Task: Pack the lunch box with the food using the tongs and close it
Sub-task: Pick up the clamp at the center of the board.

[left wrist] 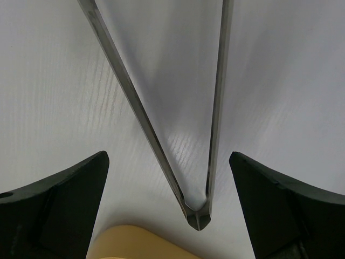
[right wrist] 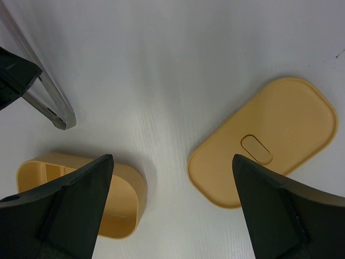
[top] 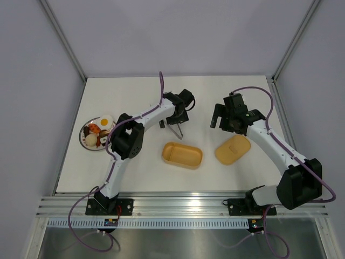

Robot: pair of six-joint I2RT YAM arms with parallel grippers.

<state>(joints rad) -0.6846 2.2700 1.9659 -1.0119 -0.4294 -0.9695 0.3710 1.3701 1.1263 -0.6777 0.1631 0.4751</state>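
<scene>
Both pairs of fingers stand wide and hold nothing. The left fingers (left wrist: 59,208) flank the joined end of the tongs (left wrist: 156,145), which lie flat on the white surface (left wrist: 54,81) with their arms running away from my wrist camera. The right fingers (right wrist: 70,205) hang above the gap between the lunch box (right wrist: 132,199) and its lid (right wrist: 264,140). That box sits open and looks empty, just beside the tongs' hinge, while the food (top: 99,128) waits on the plate (top: 82,139) well off to the left. My worry is the grasp. Thin steel offers little to bite, so closing near the hinge may skid the tongs along the surface, or squeeze the springy V until it pops out sideways. Coming in too low could also nudge the box.
</scene>
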